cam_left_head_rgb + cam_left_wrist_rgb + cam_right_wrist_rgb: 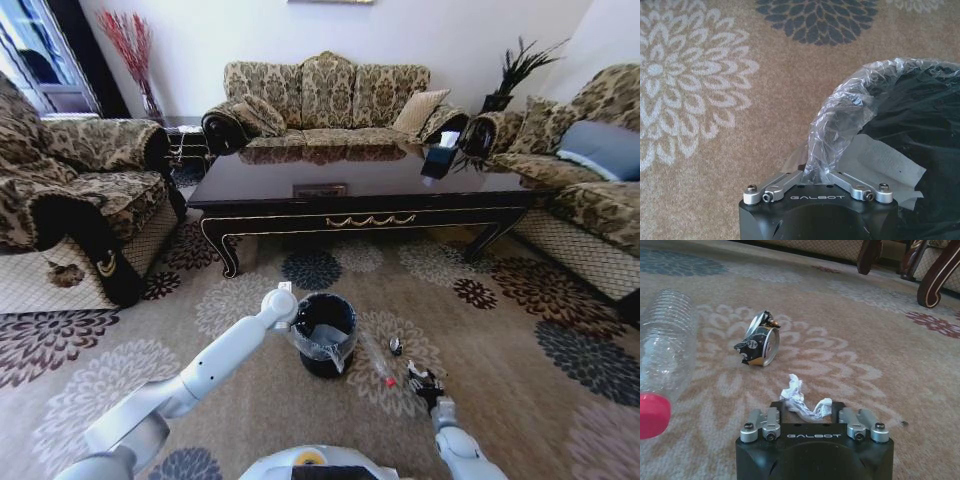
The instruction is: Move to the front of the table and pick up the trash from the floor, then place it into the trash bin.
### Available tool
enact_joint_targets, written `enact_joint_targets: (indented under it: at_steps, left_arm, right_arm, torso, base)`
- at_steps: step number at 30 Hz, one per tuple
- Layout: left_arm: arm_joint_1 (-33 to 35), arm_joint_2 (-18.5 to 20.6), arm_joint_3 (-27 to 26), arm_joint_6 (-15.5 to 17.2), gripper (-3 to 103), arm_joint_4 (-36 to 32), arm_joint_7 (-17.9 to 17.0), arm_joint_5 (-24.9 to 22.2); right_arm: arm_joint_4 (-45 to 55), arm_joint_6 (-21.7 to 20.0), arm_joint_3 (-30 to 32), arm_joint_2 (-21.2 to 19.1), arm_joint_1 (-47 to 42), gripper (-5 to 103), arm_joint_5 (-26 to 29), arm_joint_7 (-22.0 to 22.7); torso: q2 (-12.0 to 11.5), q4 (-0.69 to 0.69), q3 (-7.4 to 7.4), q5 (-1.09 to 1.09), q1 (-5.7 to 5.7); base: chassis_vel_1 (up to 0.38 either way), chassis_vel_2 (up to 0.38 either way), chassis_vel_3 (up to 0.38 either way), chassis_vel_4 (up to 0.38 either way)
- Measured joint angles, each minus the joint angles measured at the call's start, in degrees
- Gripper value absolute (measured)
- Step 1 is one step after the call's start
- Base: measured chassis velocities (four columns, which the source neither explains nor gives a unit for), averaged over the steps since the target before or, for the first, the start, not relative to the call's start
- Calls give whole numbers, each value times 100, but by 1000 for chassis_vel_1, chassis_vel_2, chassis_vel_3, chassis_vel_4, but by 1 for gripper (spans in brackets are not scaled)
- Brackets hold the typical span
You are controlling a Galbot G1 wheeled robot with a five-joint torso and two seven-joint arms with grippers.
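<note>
On a flower-patterned carpet (pixel 480 330) before the dark wood coffee table (pixel 360 185), the robot's left hand (pixel 816 181) pinches the clear liner (pixel 840 120) at the rim of the black trash bin (pixel 325 335). The right hand (pixel 805 412), low to the floor, closes on a crumpled white paper scrap (pixel 797 400). A red-capped plastic bottle (pixel 662 360) and a crushed dark can (pixel 759 344) lie just beyond.

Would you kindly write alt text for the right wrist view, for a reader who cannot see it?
The right gripper sits low over the patterned beige carpet with a crumpled white paper scrap between its fingers. Beyond it lies a crushed dark can, and to one side a clear plastic bottle with a red cap; dark curved furniture legs stand farther back.
</note>
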Motion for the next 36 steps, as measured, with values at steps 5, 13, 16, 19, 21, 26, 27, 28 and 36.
enact_joint_targets:
  at_steps: [5,13,16,19,21,26,27,28,36]
  left_arm:
    - [3,3,12,0,0,0,-1,10]
    - [17,-9,26,0,0,-39,-30,18]
    - [12,-7,33,0,0,-59,-36,15]
    - [-7,-15,71,0,0,-73,-47,16]
    - [-13,-33,92,0,0,-76,-52,18]
    - [-47,-89,163,0,0,-81,-55,16]
    - [-80,-107,211,0,0,-81,-57,18]
    - [-107,-119,250,0,0,-80,-58,17]
    - [-392,-364,534,0,0,-10,-63,-17]
  right_arm:
    - [40,9,0,13,-57,33,-7,1]
    - [245,6,89,35,-288,2,-26,25]
    - [407,2,130,49,-396,1,0,29]
    - [671,-16,169,46,-542,0,101,38]
    - [777,-23,189,42,-589,0,129,44]
    - [1268,-79,281,-6,-748,0,260,94]
    - [1664,-145,324,-68,-863,0,390,132]
    - [1852,-180,342,-107,-923,0,458,148]
    - [3316,-430,626,-345,-1429,0,932,273]
  torso:
    - [0,-1,0,-1,0]
    - [0,-2,0,0,0]
    - [0,-2,0,0,0]
    - [0,-2,0,0,0]
    - [0,-2,0,0,0]
    - [0,-2,1,0,0]
    - [0,-1,1,0,0]
    - [0,1,0,0,0]
    - [1,-3,1,0,0]
  base:
    - [0,0,0,0]
    - [0,0,0,0]
    - [0,0,0,0]
    - [0,0,0,0]
    - [0,0,0,0]
    - [0,0,0,0]
    - [0,0,0,0]
    - [0,0,0,0]
    - [0,0,0,0]
